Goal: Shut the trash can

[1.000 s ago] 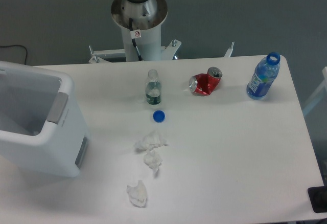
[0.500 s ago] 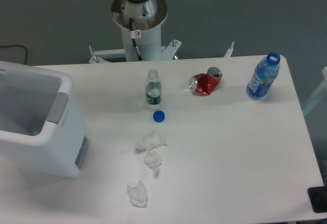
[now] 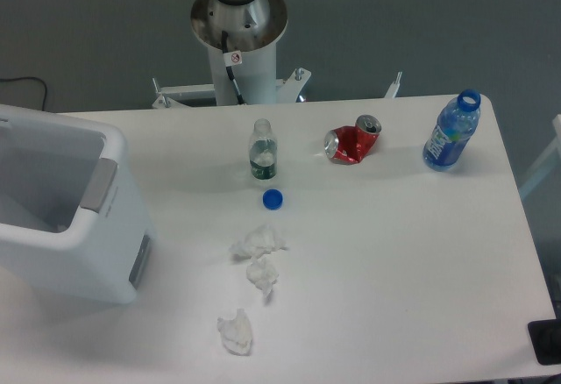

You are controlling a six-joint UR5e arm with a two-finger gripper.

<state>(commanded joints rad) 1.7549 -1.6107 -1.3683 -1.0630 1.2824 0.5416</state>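
Fixed camera shows the trash can [image 3: 66,217] open, lid unseen; gripper out of frame, state untellable; approach from left, push lid down squarely.

No wording can be read anywhere. A small round red-and-white sticker [image 3: 235,57], shaped like a prohibition sign, sits on the robot's white pedestal [image 3: 238,73], its symbol too small to make out. The labels on the blue bottle [image 3: 451,132], the small clear bottle [image 3: 262,151] and the crushed red can [image 3: 352,142] are blurred.
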